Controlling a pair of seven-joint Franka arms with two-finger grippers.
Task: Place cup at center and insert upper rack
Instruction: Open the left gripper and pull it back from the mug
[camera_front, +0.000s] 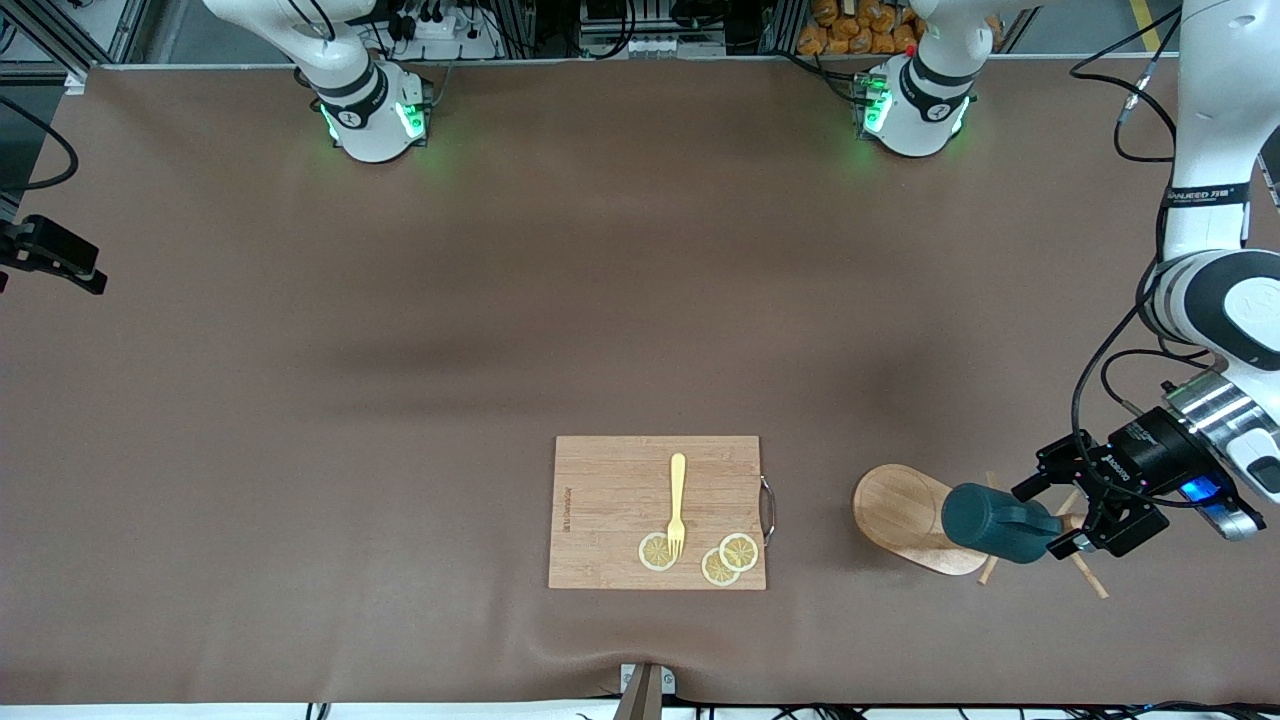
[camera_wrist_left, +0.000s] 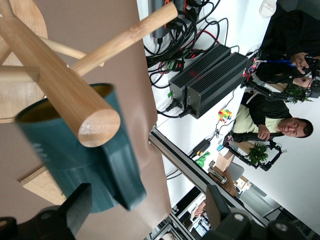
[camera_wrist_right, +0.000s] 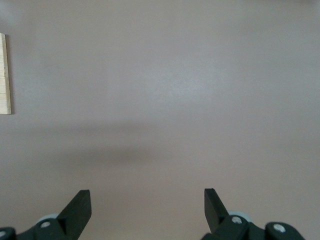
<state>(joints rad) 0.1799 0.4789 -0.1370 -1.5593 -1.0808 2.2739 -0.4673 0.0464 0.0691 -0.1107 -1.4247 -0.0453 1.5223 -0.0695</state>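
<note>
The wooden mug tree (camera_front: 900, 508) stands on its oval base toward the left arm's end of the table. In the left wrist view its round pole (camera_wrist_left: 60, 90) and thin pegs show close up. The dark teal cup (camera_front: 995, 522) hangs on the tree's pegs, lying sideways, its tan inside and handle showing in the left wrist view (camera_wrist_left: 75, 160). My left gripper (camera_front: 1053, 518) is open, its fingers on either side of the cup's handle end, not closed on it. My right gripper (camera_wrist_right: 147, 205) is open and empty over bare table; its fingers show at the left edge of the front view.
A rectangular wooden cutting board (camera_front: 657, 512) lies near the front edge at the middle, with a yellow fork (camera_front: 677, 503) and three lemon slices (camera_front: 727, 558) on it. Its edge shows in the right wrist view (camera_wrist_right: 4, 74). The brown mat (camera_front: 500, 330) covers the table.
</note>
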